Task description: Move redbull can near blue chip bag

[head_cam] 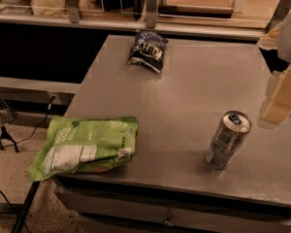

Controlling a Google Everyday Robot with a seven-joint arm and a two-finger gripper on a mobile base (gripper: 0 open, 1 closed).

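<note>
The hand (280, 98), grip unclear, hangs beside the redbull can (228, 140); blue chip bag (148, 50) lies far behind, green bag (87, 147) well left.

You get a dim, warm-brown scene. The counter (184, 81) has a soft sheen across its middle. The redbull can (228, 140) gleams on top and casts a short shadow at its base. The claw (276, 106), at the right edge, is the palest, brightest patch.
</note>
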